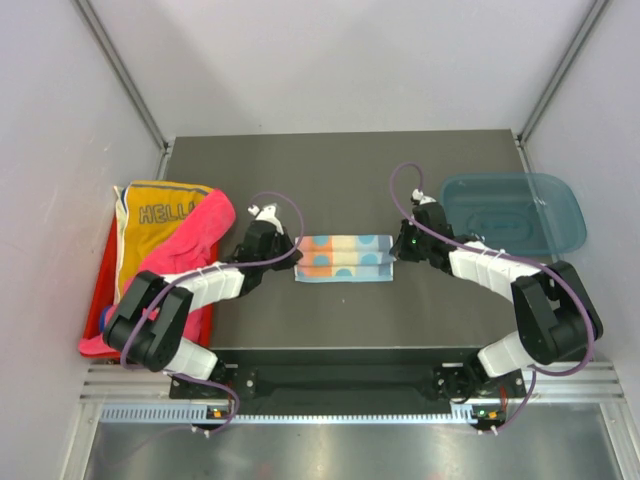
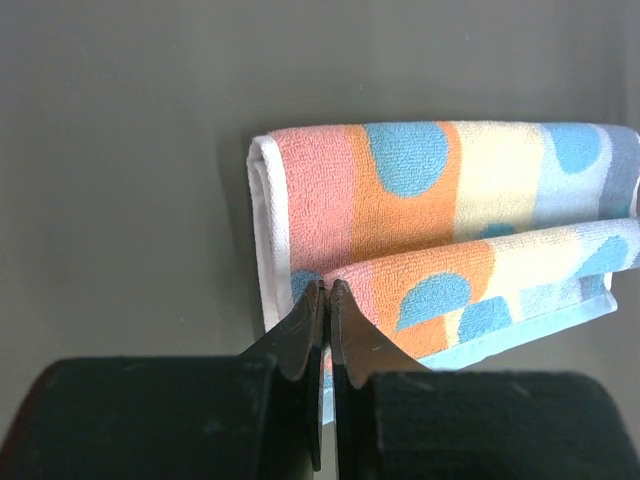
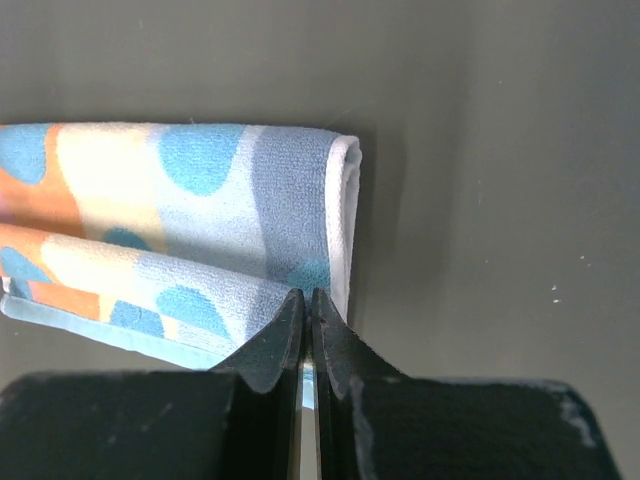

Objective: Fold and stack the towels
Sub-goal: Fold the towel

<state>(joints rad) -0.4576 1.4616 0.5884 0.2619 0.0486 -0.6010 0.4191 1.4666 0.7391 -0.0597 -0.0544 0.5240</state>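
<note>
Your dotted towel (image 1: 345, 258) lies folded into a long strip at the middle of the table (image 1: 330, 170), between the two arms. Your left gripper (image 2: 326, 292) is clenched on its left end and your right gripper (image 3: 307, 300) on its right end, with a sliver of cloth showing between each pair of fingers. The yellow HELLO towel (image 1: 160, 213) and the pink towel (image 1: 197, 236) are heaped on the red tray (image 1: 103, 275) at the left edge; the teal bin (image 1: 515, 212) sits far right.

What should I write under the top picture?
The left gripper and right gripper each pinch an end of the dotted towel mid-fold on the table.
</note>
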